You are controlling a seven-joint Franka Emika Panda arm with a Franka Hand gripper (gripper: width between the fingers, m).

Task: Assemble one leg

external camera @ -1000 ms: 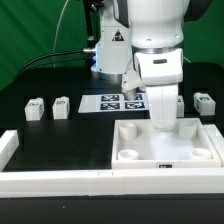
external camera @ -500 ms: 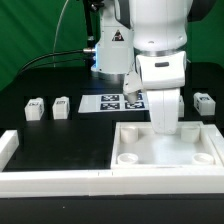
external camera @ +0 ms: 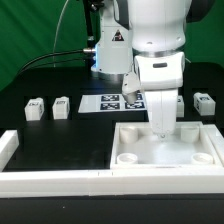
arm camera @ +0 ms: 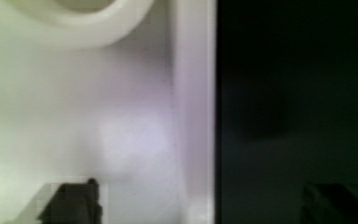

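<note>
White plastic marks the far end of the row. In the exterior view the outermost leg (external camera: 35,108) lies on the black table (external camera: 70,140), well off to the exterior view's left of the claw (external camera: 163,128). A second leg (external camera: 61,106) sits just beside it on the side nearer the claw, and each carries a dark tag. A long white border bar (external camera: 55,181) runs along the table's near edge, in front of the claw and to the exterior view's left of it. Nearer in, the marker board (external camera: 112,102) lies flat behind the claw on the same side, its far end hidden by the arm. The claw points straight down at the rear wall of the white tabletop (external camera: 165,172), which spreads out in front of it and to both sides, with a round socket (external camera: 127,155) in a near corner. In the wrist view the claw (arm camera: 202,205) is spread wide. One dark finger (arm camera: 69,200) hangs over the pale tabletop (arm camera: 105,120) and the other over the black table (arm camera: 300,100), so the tabletop's edge runs between them; a round socket (arm camera: 87,20) shows further along the tabletop. A third leg (external camera: 204,101) rests on the table near the claw, on the exterior view's right and slightly behind it, apart from the tabletop.
</note>
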